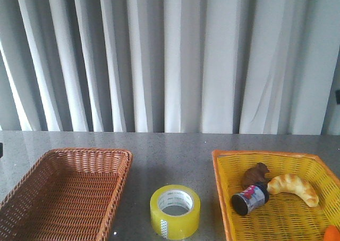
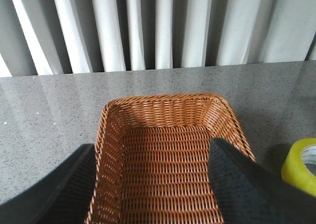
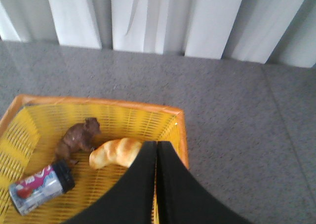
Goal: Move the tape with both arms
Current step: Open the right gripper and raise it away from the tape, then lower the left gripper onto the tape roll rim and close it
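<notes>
- Front view: the tape (image 1: 175, 212) lies flat on the grey table (image 1: 170, 145), core opening up, in the gap between the brown wicker basket (image 1: 64, 196) and the yellow basket (image 1: 276, 198). The yellow one holds a croissant (image 1: 294, 188), a small brown animal figure (image 1: 256, 174) and a dark-capped jar (image 1: 249, 198). Neither arm shows here, so the first pick has not begun.
- Left wrist view: the left gripper (image 2: 153, 184) hangs over the wicker basket with its fingers wide apart and nothing between them. The tape shows at the frame's edge, beside the basket. I judge this arm better placed to fetch it: come down square over the roll and span one wall, one finger inside the core.
- Right wrist view: the right gripper (image 3: 157, 184) has its fingers pressed together, empty, over the yellow basket's rim. It must spread before any handover, and should take the roll's free side.
</notes>
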Robot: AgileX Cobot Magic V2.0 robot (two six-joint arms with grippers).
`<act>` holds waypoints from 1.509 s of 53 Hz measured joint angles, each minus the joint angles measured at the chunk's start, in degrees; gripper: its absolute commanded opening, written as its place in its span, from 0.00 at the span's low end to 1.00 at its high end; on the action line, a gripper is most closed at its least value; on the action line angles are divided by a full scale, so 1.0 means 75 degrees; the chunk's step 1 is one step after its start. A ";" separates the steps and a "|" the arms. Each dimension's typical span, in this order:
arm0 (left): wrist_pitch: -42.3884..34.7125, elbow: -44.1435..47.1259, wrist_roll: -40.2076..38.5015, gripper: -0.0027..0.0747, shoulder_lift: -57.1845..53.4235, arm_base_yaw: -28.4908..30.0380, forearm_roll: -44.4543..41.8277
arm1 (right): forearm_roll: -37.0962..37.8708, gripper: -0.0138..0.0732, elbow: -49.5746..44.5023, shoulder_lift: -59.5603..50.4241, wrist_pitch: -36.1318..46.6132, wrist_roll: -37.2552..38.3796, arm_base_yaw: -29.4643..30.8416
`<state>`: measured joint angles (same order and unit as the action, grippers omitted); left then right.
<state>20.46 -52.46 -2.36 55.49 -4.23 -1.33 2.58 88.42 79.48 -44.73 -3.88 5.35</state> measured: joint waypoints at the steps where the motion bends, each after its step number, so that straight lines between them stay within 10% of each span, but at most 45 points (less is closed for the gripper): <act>1: -0.0001 0.0000 0.0000 0.63 0.0052 -0.0024 0.0024 | -0.0077 0.15 -0.0209 -0.0027 0.0113 -0.0073 0.0003; 26: -0.0492 -0.0838 0.0049 0.63 0.1059 -0.0642 0.0381 | -0.0464 0.15 -0.1182 -0.0261 0.1334 -0.0362 0.0022; 54: 0.4028 -0.6662 0.0198 0.63 0.5379 -0.2341 0.0388 | -0.0470 0.15 -0.1182 -0.0261 0.1342 -0.0362 0.0022; 80: 0.5188 -0.8086 -0.0892 0.63 0.8144 -0.2963 0.0430 | -0.0470 0.15 -0.1182 -0.0261 0.1342 -0.0362 0.0022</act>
<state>59.37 -113.10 -9.05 116.57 -26.45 1.89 -0.94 79.56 77.53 -34.67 -6.60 5.52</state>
